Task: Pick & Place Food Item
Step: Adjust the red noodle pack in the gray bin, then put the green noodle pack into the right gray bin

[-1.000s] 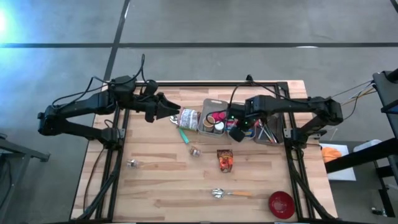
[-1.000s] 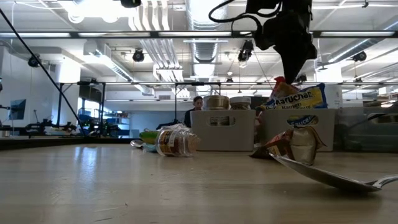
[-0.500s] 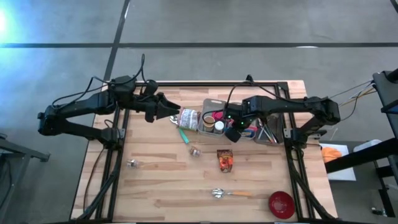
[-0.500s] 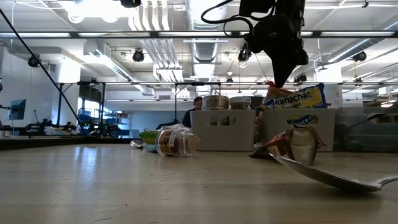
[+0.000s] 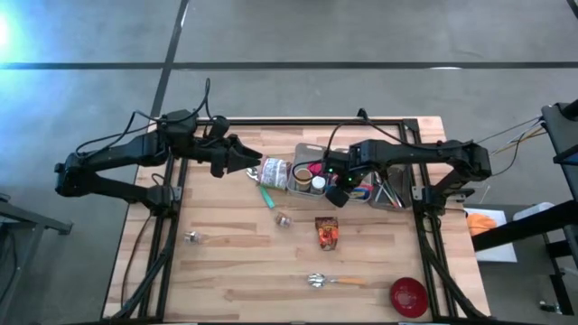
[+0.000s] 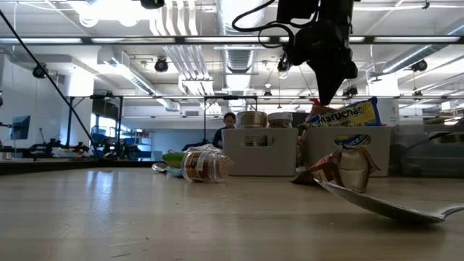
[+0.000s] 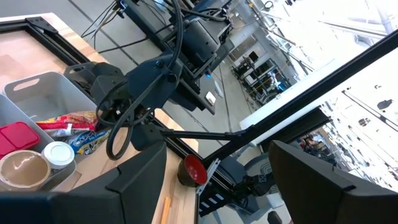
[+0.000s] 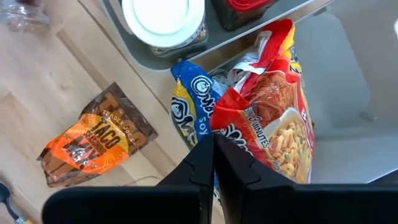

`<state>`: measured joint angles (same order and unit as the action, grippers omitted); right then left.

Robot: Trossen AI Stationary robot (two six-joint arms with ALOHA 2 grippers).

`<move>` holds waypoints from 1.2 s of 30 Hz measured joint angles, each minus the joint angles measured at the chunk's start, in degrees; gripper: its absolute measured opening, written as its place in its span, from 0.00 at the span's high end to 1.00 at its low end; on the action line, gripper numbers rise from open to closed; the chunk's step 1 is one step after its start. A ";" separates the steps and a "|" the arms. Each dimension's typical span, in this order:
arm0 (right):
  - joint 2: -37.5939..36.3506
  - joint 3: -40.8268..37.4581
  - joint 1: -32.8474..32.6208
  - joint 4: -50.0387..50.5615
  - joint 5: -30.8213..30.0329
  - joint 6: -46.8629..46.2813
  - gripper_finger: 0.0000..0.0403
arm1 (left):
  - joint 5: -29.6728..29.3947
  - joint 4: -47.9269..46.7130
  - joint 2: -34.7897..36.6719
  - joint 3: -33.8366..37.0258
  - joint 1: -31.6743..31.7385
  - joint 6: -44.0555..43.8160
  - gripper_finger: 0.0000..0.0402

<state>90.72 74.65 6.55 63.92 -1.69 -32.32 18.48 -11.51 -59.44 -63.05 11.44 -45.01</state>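
- I am holding my right gripper (image 5: 340, 191) over the gray bin (image 5: 307, 150) at the back of the table (image 5: 226, 262), and it is pointing down.
- Its two fingers (image 8: 199, 168) are pressed tight together, and they are holding nothing.
- Just under those fingers a red noodle bag (image 8: 273, 118) is sticking up out of the bin.
- A blue and yellow bag (image 8: 193, 102) is leaning right beside the red one, at the bin's edge.
- I cannot tell if my fingers are touching the red bag or only hanging just above it.
- From the table's edge, the bags (image 6: 344, 114) are poking up over the bin's wall (image 6: 262, 152), with my right gripper (image 6: 324, 96) right above them.
- A jar with a white lid (image 8: 163, 22) is sitting in the neighbouring bin, next to the bags.
- An orange taco packet (image 5: 327, 232) is lying flat on the table, near the bin but outside it.
- My left gripper (image 5: 256, 166) is waiting on the other side, and its fingers (image 7: 140, 180) are spread wide apart with nothing between them.
- It is pointing toward a clear food packet that is lying just beside the jar's bin.
- A spoon (image 5: 334, 282) and a red bowl (image 5: 407, 296) are sitting near the front of the table, well apart from both of my grippers.
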 joint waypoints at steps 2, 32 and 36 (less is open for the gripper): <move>-0.11 0.02 0.00 -0.04 0.26 0.16 0.98 | 0.00 0.00 0.00 0.00 0.00 0.00 0.29; -9.84 0.11 -0.04 2.32 1.88 -1.94 0.54 | -5.42 -9.61 -0.02 -0.04 -0.02 -1.26 0.29; -14.71 0.11 -0.04 1.92 1.70 -4.65 0.53 | -13.81 -15.07 -0.98 -0.04 -0.02 3.60 0.29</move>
<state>76.00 74.76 6.50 65.84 0.01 -36.96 4.67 -26.58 -60.42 -63.09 11.42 -41.41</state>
